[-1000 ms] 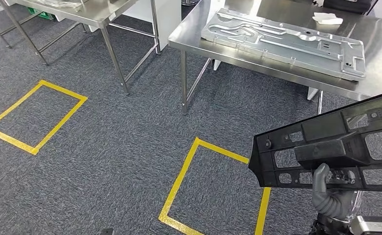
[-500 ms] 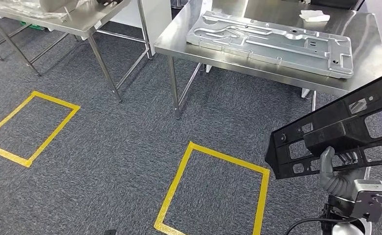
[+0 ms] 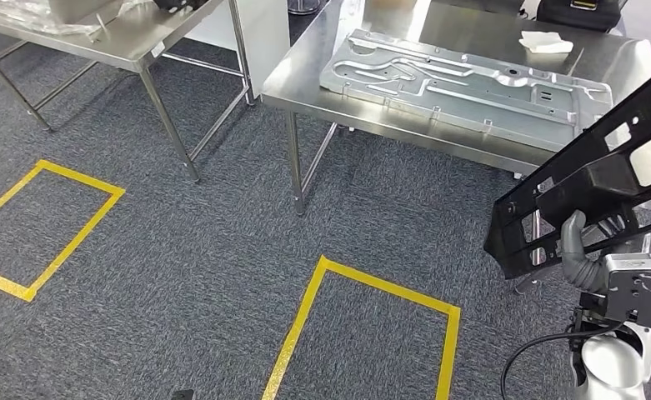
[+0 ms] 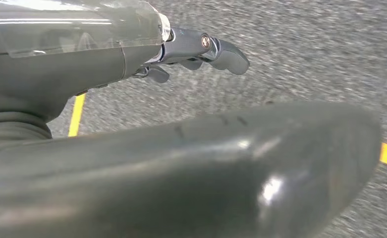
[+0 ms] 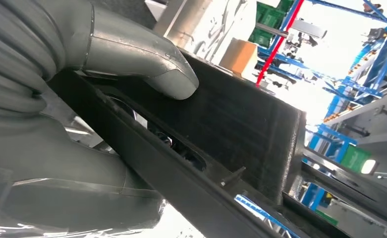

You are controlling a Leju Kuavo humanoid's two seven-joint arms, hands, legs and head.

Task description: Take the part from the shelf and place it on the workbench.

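While the robot faces the steel table, these lines give the scene.

Part: a long black frame with cut-out windows, held tilted in the air at the right of the head view, its upper end rising toward the picture's right edge. Its upper stretch overlaps the near right corner of the table in that view; whether it touches the top I cannot tell.

Right hand: the right hand grips the frame from below, grey thumb up against its near face. In the right wrist view the thumb presses flat on the black bar, the other fingers hidden behind it.

Left hand: the left hand hangs over the carpet, holding nothing, its dark fingers loosely bent and apart from the thumb.

Table: the steel table carries a large stamped metal panel lying flat, and a small white piece near its far edge.

Floor: grey carpet with yellow tape rectangles.

Second table: another steel table stands at the upper left.
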